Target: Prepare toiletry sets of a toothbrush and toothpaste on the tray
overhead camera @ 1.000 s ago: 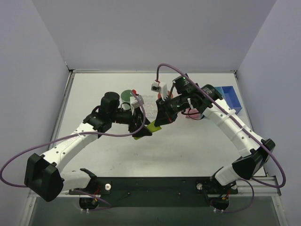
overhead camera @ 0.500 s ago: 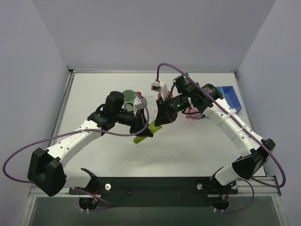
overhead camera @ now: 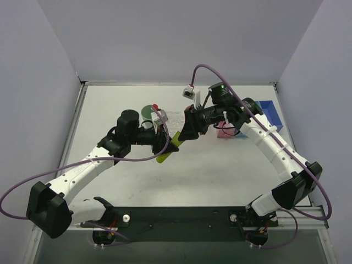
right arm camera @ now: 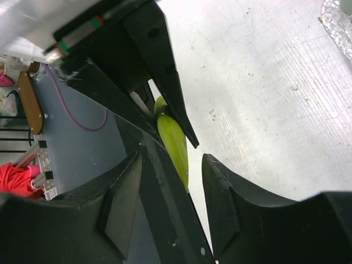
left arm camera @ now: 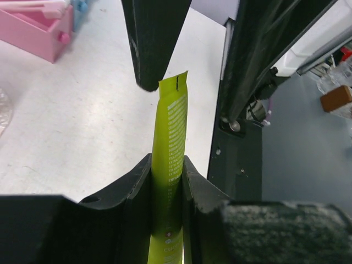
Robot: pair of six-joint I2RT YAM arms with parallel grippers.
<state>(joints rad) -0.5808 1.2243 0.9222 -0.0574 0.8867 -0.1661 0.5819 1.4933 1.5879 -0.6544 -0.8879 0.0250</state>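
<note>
A lime-green toothpaste tube hangs above the table between both arms. My left gripper is shut on it; the left wrist view shows the tube pinched between the two pads, its crimped end sticking out ahead. My right gripper stands open around the tube's far end, its fingers clear of it. The clear tray lies just behind the grippers. A pale pink stick, seemingly a toothbrush, lies across the pink bin.
A green cup stands left of the tray. A pink bin and a blue bin sit at the right, under and beside the right arm. The pink bin also shows in the left wrist view.
My left gripper closed on the tube. My right gripper then opened, let the tube go and moved a little toward the far side of the table. The tube now tilts up in the left grip.
</note>
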